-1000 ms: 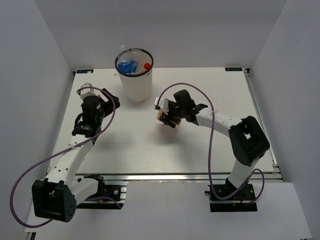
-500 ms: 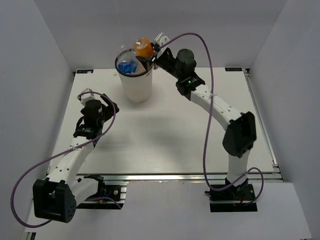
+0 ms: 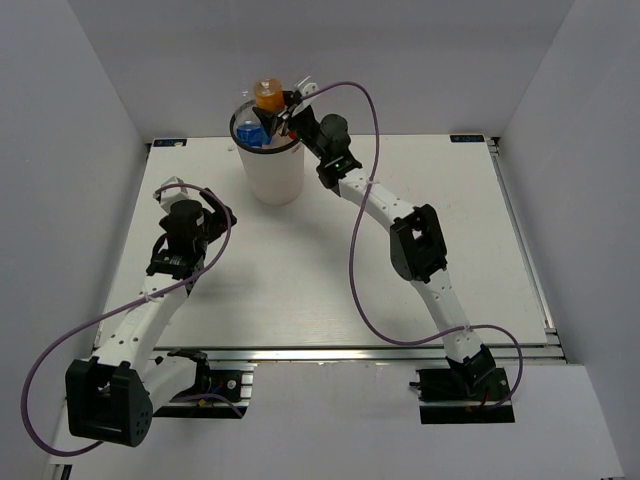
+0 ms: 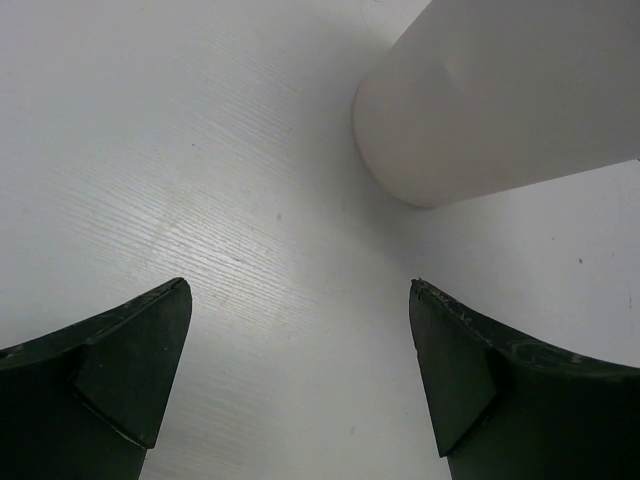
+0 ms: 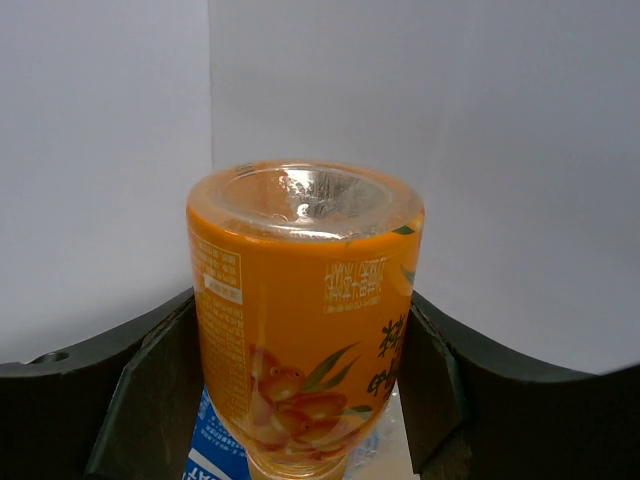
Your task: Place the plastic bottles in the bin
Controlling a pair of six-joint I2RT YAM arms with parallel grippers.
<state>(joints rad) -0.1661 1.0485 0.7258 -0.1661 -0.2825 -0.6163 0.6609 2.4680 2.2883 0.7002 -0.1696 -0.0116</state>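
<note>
Right claw: is clamping the orange bottle between its two fingers, jaws part-way closed on the bottle's sides.
Orange bottle: is hanging in the claw just above the bin's mouth, its base turned up and its narrow end pointing down.
Bin: is standing at the far side of the bench, holding a blue-labelled bottle that is showing directly under the orange one.
Left claw: is hovering over bare bench with jaws spread wide and nothing between them, the bin's lower wall just ahead of it.
Change: a second ago the right claw was carrying the bottle low over mid-bench, right of the bin; now it is reaching over the rim. The left claw is sitting slightly lower.
</note>
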